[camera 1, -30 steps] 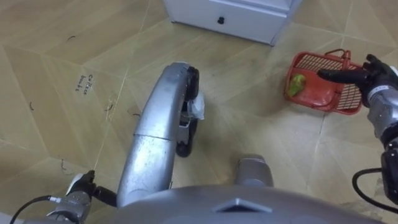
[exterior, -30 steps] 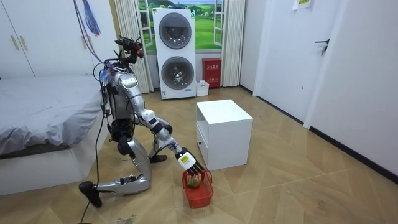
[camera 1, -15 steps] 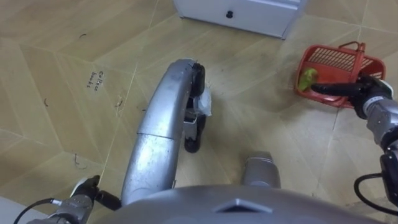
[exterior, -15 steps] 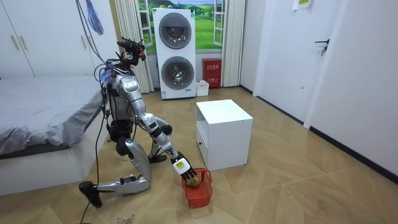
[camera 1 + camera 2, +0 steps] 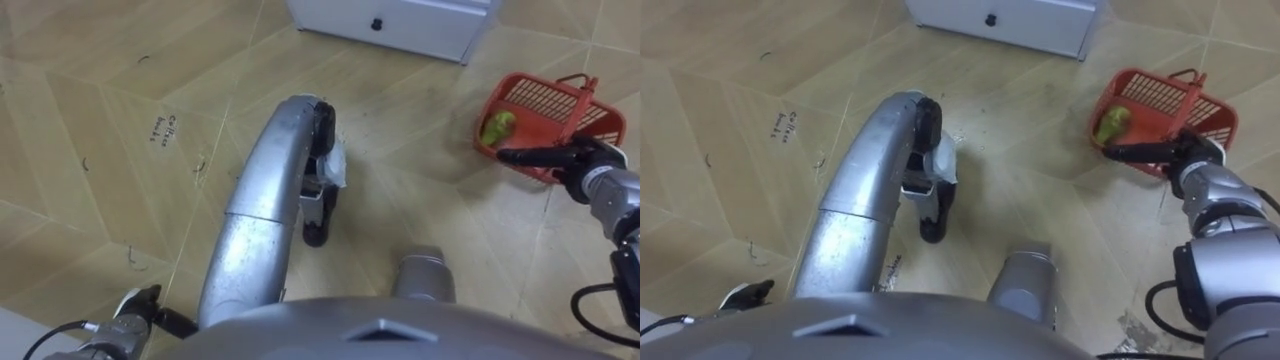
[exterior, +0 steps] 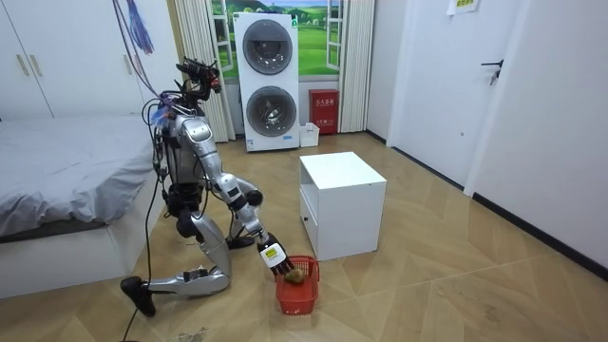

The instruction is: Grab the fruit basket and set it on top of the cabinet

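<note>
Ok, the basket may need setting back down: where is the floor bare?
Bare floor lies between the white cabinet and the robot's knee, and widely to its left. It is tight by the red basket, where the right hand reaches.

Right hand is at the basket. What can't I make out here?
- Contact: whether the right hand touches the fruit basket; its straight fingers overlap the near rim in both eye views, and the room view is too small.
- Basket's near corner: hidden behind that hand in the eye views.
- Left hand: lower left of the left eye view, mostly hidden by the robot's body.
- White cabinet: cut off by the top edge of both eye views.
</note>
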You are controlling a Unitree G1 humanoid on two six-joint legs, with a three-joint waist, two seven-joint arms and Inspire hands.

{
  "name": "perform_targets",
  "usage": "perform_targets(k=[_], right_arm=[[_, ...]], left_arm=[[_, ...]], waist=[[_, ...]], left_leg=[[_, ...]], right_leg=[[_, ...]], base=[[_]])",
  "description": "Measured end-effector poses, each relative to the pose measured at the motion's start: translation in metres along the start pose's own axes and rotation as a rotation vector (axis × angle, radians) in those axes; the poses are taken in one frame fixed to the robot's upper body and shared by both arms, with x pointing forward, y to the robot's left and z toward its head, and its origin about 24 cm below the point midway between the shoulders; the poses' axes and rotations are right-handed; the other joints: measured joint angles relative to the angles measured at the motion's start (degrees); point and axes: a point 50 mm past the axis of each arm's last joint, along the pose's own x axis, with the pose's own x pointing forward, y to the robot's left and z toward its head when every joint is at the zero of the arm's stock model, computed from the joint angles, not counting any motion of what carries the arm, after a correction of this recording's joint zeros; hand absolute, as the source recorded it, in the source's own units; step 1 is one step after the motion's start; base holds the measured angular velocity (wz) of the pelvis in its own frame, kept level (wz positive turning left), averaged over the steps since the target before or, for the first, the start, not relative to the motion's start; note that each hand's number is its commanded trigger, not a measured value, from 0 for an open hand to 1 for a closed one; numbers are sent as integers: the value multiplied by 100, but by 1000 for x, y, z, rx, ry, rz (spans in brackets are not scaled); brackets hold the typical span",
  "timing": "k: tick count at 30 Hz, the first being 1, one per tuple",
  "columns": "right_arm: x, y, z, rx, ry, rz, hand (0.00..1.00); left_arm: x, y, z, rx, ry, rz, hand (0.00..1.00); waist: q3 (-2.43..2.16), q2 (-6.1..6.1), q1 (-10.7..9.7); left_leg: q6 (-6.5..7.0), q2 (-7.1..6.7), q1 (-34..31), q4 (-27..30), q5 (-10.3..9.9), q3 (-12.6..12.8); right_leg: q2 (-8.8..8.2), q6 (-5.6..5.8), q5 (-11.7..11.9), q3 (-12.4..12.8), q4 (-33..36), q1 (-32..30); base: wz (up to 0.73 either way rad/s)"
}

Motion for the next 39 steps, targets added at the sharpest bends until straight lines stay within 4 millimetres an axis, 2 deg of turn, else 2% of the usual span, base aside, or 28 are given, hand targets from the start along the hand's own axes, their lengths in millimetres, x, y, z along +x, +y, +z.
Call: perform_targets(k=[1, 2, 12, 16, 26, 33, 39], right_arm=[[0, 0, 0, 8, -1, 0, 75], [0, 0, 0, 21, -3, 1, 100], [0, 3, 8, 25, -31, 15, 100], [0, 4, 7, 34, -24, 19, 100], [0, 2, 6, 58, -16, -10, 100], [1, 4, 5, 102, -16, 2, 100], [1, 4, 5, 105, -14, 1, 100]], left_arm=[[0, 0, 0, 0, -1, 0, 0], [0, 0, 1, 0, -2, 0, 0], [0, -1, 3, -12, -10, -4, 0], [0, -5, 5, -6, -16, -20, 0], [1, -6, 10, -67, -25, -35, 0], [1, -7, 18, -63, -42, -37, 0], [1, -9, 19, -67, -43, -43, 0]], waist=[[0, 0, 1], [1, -2, 1], [17, -31, -6], [26, -47, -20], [44, -78, -110], [65, -118, -166], [70, -131, -189]], left_leg=[[0, -1, -3, 0, 0, 1], [2, -3, -9, 0, 1, 4], [19, -9, -38, 2, 10, 14], [5, -50, -40, -7, 19, 13], [32, -109, -51, -28, 160, 11], [74, -104, -72, -10, 201, 8], [45, -92, -72, -4, 218, -38]], right_leg=[[-2, 0, 0, 0, -1, -1], [-4, 0, 0, 0, -1, -6], [-16, 0, 0, -3, -1, -27], [-31, 1, 0, -8, 0, -27], [-63, 1, 0, -30, 97, -7], [-64, 2, -1, -42, 128, -3], [-7, 2, -1, -50, 155, -1]], base=[[0], [0], [0], [1], [1], [0], [0]])
